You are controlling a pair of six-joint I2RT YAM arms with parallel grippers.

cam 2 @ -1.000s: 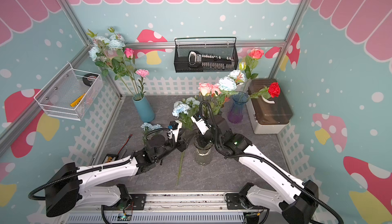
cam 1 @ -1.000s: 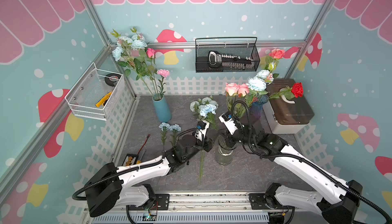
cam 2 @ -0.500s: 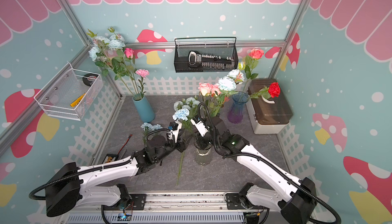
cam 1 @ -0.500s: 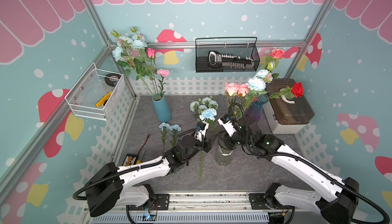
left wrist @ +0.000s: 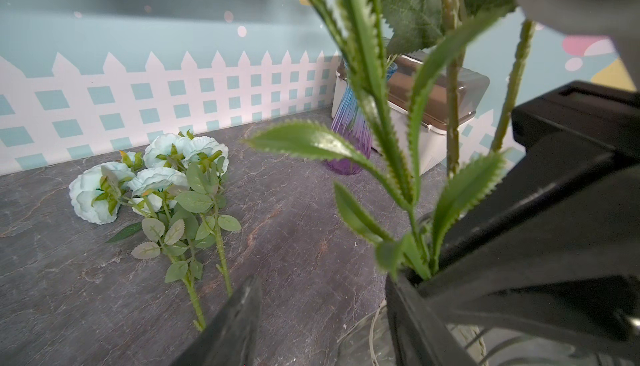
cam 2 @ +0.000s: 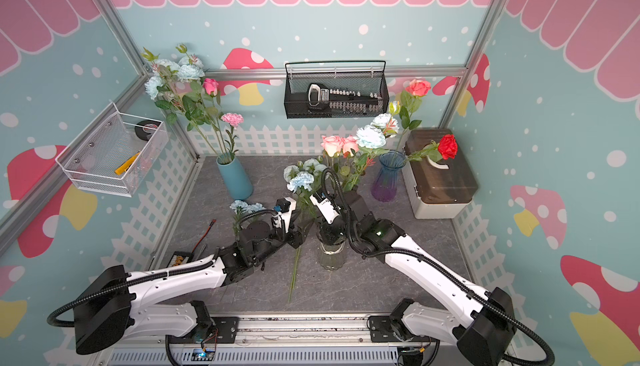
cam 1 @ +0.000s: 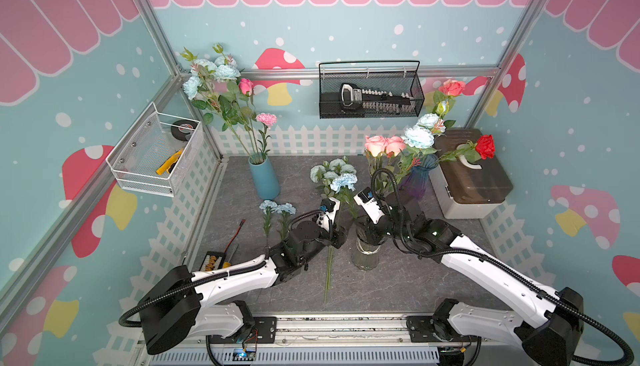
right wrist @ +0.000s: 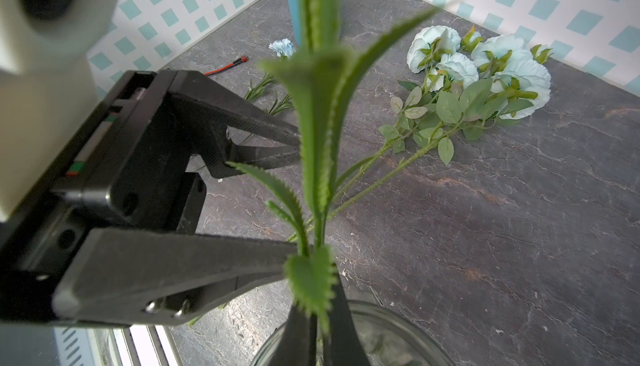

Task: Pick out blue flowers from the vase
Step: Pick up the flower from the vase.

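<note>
Green stem [right wrist: 320, 187] of blue carnation [cam 1: 343, 182] tight in right hand [right wrist: 320, 319].

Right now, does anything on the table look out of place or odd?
A loose red-and-black wire lies on the table beside the two blue carnations, stray among flowers. The red rose leans almost sideways out of the purple vase, over the box.

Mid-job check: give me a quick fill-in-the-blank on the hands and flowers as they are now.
The right hand is shut on the blue carnation's ____ above the glass vase. The left hand stands ____ beside it. The loose blue flower bunch lies on the ____.
Missing: stem; open; table.
</note>
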